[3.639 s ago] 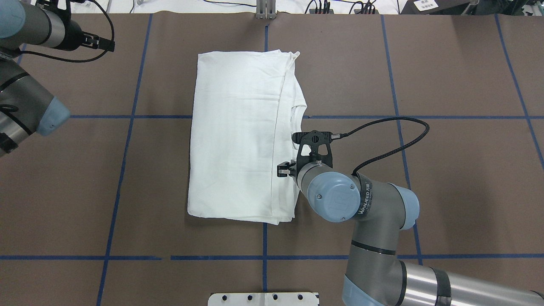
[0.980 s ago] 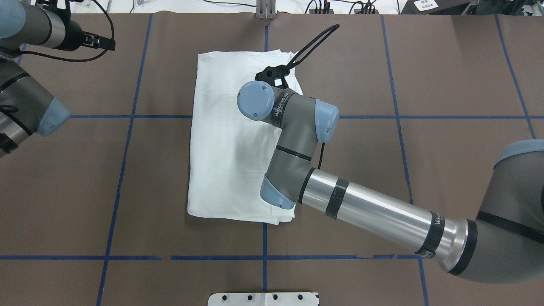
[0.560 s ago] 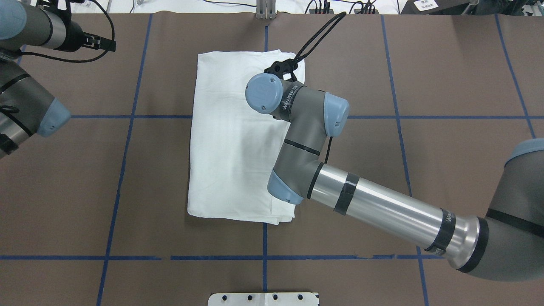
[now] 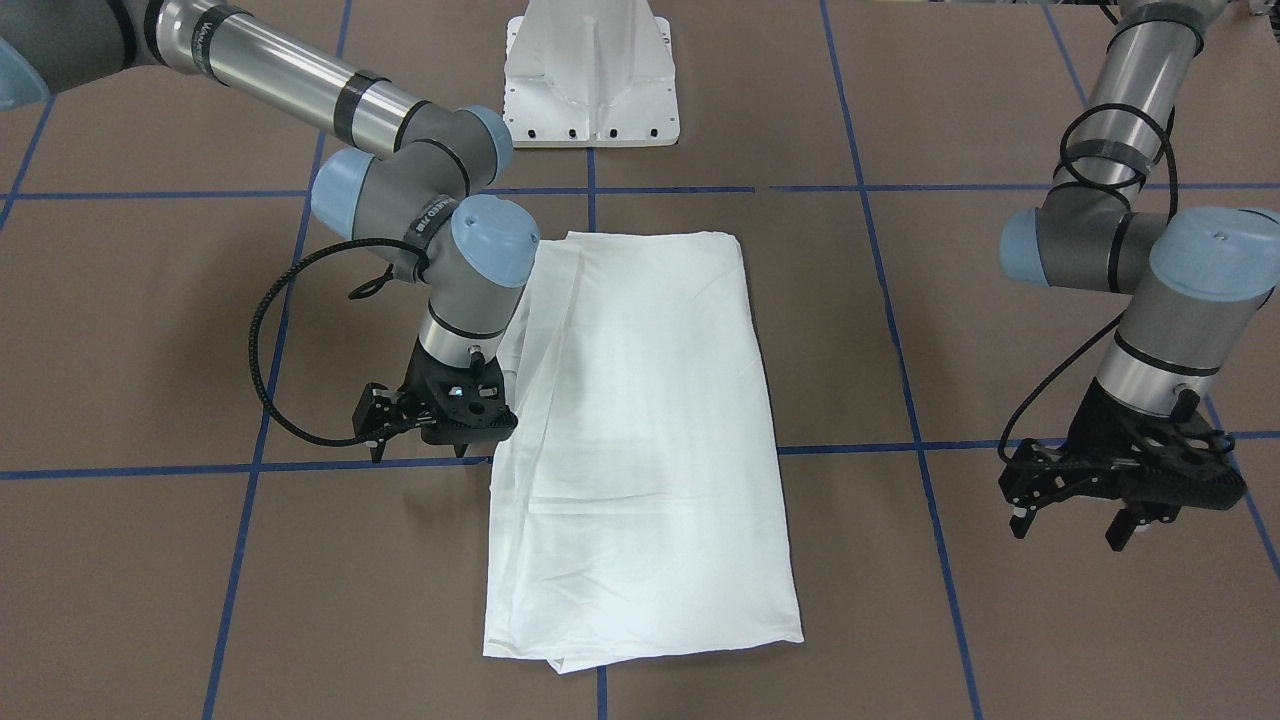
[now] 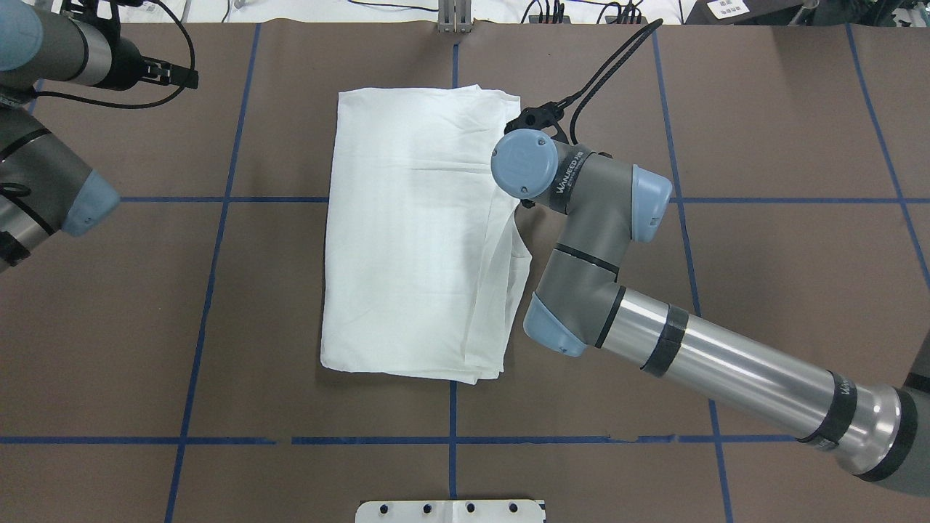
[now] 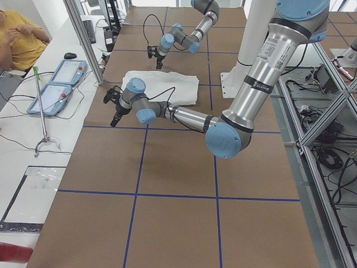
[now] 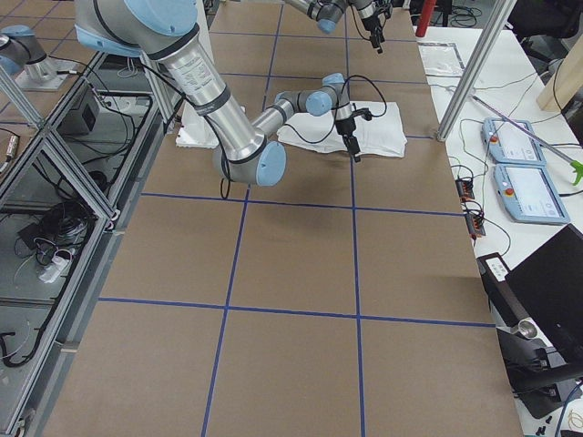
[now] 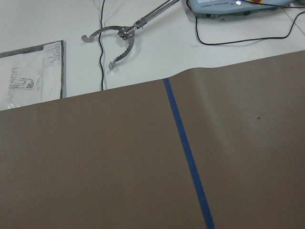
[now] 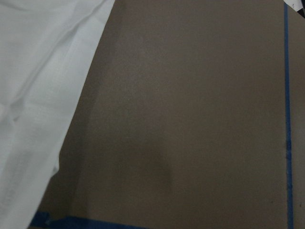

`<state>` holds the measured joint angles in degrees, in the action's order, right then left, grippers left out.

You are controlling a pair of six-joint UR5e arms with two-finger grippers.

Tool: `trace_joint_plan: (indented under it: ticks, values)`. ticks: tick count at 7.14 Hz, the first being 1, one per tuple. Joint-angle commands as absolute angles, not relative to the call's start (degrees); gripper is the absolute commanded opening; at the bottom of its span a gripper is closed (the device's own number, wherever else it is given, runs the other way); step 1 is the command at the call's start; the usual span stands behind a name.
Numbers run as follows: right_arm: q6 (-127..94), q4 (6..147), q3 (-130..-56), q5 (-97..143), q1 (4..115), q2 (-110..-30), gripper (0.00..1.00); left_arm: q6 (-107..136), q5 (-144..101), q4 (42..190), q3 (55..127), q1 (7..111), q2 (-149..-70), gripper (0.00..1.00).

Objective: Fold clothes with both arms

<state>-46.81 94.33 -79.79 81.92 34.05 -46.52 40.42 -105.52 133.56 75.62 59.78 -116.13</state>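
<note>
The white shirt (image 4: 650, 420) lies folded in a long rectangle in the middle of the brown table; it also shows in the overhead view (image 5: 407, 240). No text, collar or label shows. Loose layers stick out along its edge on the robot's right. My right gripper (image 4: 468, 435) hangs low just off that edge, near the shirt's far half. It looks open and holds nothing. In the overhead view its wrist hides it. The right wrist view shows the shirt's edge (image 9: 33, 95) and bare table. My left gripper (image 4: 1140, 525) hovers open and empty, far to the shirt's left, also seen from overhead (image 5: 178, 75).
The white pedestal (image 4: 590, 70) stands at the robot's side of the table. Blue tape lines cross the brown cover. Beyond the far edge is a white bench with a metal grabber tool (image 8: 119, 38) and control tablets (image 6: 61, 78). An operator (image 6: 19, 39) sits there.
My right arm has swung from the shirt's near right edge over its far half, then right, off the far right edge. The collar still does not show. The left arm has not moved.
</note>
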Motion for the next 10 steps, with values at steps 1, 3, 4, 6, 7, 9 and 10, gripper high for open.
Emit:
trace_joint_plan:
  ticks: [1,3,4,6,7,9,10]
  values:
    - [-52.7,93.7,-82.4,83.6,33.8,-44.3,1.00,40.4,-105.6,133.6,75.6,59.8,-116.1,1.00]
    - [-60.1,92.9,-73.1,83.6,32.5,-35.2,1.00,40.4,-105.6,133.6,75.7,59.8,-116.1,1.00]
    - [-61.6,88.2,-65.1,83.3,32.3,-31.3,1.00,40.4,-105.6,133.6,75.7,59.8,-116.1,1.00]
    - [-61.5,86.9,-64.2,82.6,30.9,-33.2,1.00,40.4,-105.6,133.6,75.7,59.8,-116.1,1.00]
    - [-61.1,87.2,-64.2,81.4,30.7,-34.4,1.00,40.4,-105.6,133.6,75.7,59.8,-116.0,1.00]
    - [-59.4,92.4,-66.5,81.2,30.7,-35.2,1.00,40.4,-105.6,133.6,75.6,59.8,-116.0,1.00]
    - [-58.6,93.4,-68.2,81.2,30.7,-36.5,1.00,40.4,-105.6,133.6,75.5,59.8,-116.0,1.00]
